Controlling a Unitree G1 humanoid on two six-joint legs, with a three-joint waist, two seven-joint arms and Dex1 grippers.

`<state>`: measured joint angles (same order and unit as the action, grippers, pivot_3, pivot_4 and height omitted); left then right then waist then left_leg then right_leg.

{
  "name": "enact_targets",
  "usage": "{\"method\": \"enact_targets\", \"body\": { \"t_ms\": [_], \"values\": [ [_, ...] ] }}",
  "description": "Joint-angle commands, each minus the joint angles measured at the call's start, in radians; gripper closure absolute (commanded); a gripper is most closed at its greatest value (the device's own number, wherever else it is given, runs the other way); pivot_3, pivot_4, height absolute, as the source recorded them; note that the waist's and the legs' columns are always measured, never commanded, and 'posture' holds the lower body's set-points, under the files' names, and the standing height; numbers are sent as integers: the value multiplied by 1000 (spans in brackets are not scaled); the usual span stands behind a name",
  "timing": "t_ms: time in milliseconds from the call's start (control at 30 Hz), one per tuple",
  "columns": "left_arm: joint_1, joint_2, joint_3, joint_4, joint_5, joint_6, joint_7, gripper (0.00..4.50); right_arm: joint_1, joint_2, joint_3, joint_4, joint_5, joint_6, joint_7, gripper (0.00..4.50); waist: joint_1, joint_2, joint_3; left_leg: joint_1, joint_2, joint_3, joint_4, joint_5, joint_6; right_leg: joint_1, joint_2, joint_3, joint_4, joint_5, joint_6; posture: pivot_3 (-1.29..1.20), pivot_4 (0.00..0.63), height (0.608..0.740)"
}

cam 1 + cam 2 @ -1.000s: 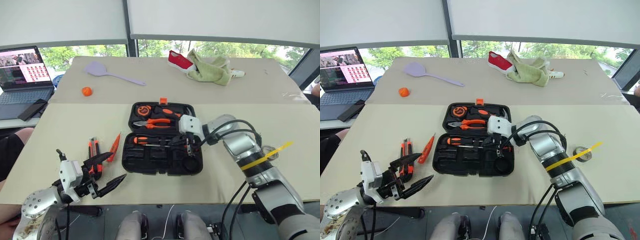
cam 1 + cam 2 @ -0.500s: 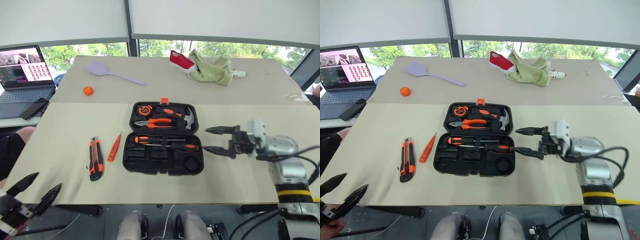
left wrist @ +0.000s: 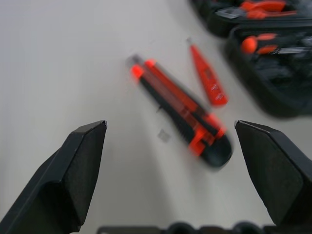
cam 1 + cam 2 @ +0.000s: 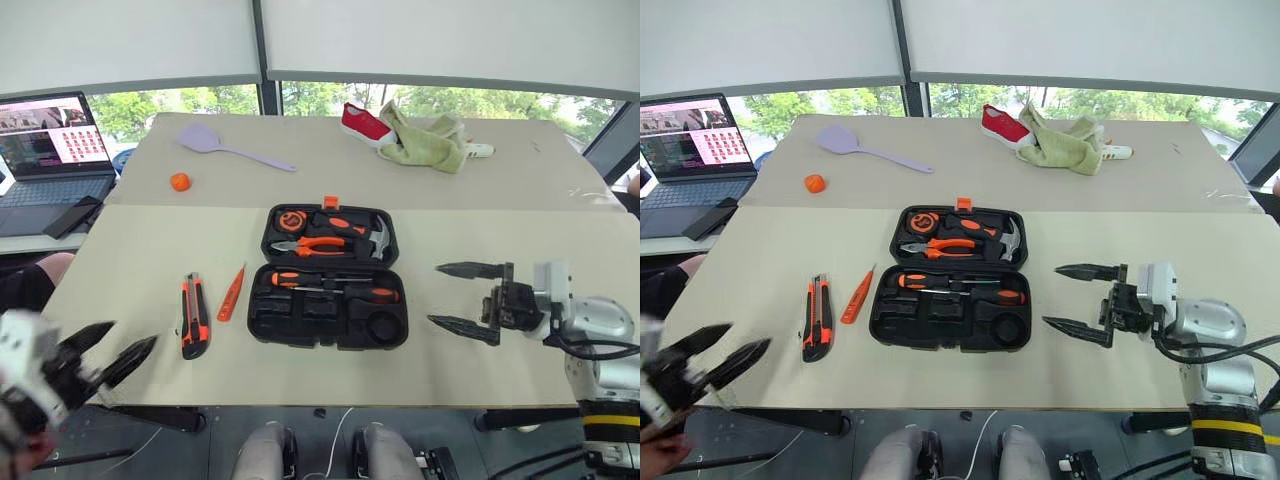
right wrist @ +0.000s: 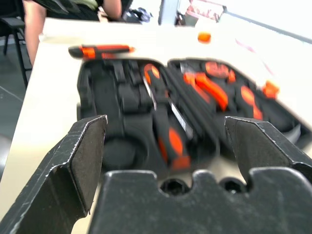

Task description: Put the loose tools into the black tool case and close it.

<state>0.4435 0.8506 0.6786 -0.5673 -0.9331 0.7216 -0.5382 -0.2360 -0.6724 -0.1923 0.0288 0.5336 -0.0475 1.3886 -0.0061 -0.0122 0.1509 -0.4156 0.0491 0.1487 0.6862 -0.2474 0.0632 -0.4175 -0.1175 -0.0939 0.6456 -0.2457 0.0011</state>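
A: Where's the rectangular black moulded-plastic tool case [image 4: 328, 277]?

B: Open, mid-way along the beige table [image 4: 500, 230], near its front edge. Bare tabletop lies either side.

A: The loose tools?

B: The orange-and-black utility knife [image 4: 191, 316] and the slim orange tester screwdriver [image 4: 231, 293] lie just left of it.

A: And the grippers?

B: The right gripper [image 4: 467, 299] hangs right of the case, fingers spread, empty. The left gripper [image 4: 106, 351] sits at the front-left corner, spread wide, touching nothing.

Left end effector [image 4: 708, 360] and right end effector [image 4: 1078, 300], both wide apart, empty.
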Motion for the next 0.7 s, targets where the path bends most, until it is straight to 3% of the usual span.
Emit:
{"method": "enact_targets", "body": {
  "t_ms": [33, 233, 333, 367, 433, 700],
  "values": [
    [-157, 79, -99, 15, -21, 184, 159, 0, -28, -10, 20, -79, 28, 63, -33, 43, 0, 0, 0, 0, 0, 0, 0, 2, -3, 1, 1, 0, 0, 0, 0, 0, 150, 740],
    [-457, 56, -310, 65, -9, 375, 312, 0, -60, -7, 46, -112, 21, 95, -58, 43, -2, -2, 1, 0, 0, 1, -4, 7, -3, -1, 5, 2, 1, 0, 0, 0, 150, 740],
    [-572, -8, -421, 99, 48, 382, 352, 873, -63, -10, 49, -124, 24, 107, -68, 0, 2, -2, 1, 0, -1, 2, -5, 8, -5, -1, 5, 2, 1, 0, 0, 0, 150, 740],
    [-604, -22, -459, 113, 68, 379, 346, 873, -60, -13, 50, -129, 25, 114, -69, 0, 3, -2, 2, 1, -1, 2, -5, 8, -5, -1, 5, 2, 1, 0, 0, 0, 150, 740],
    [-662, -55, -514, 139, 102, 389, 358, 1608, -49, -17, 48, -139, 26, 119, -71, 0, 9, -3, 2, 1, -1, 2, -5, 9, -5, -1, 5, 2, 1, 0, 0, 0, 150, 740],
    [-763, -135, -628, 178, 201, 475, 397, 1608, -15, -25, 35, -179, 37, 143, -88, 0, 17, -4, 2, 1, -2, 2, -5, 9, -4, -1, 5, 2, 1, 0, 0, 0, 150, 740]
  ]
}}
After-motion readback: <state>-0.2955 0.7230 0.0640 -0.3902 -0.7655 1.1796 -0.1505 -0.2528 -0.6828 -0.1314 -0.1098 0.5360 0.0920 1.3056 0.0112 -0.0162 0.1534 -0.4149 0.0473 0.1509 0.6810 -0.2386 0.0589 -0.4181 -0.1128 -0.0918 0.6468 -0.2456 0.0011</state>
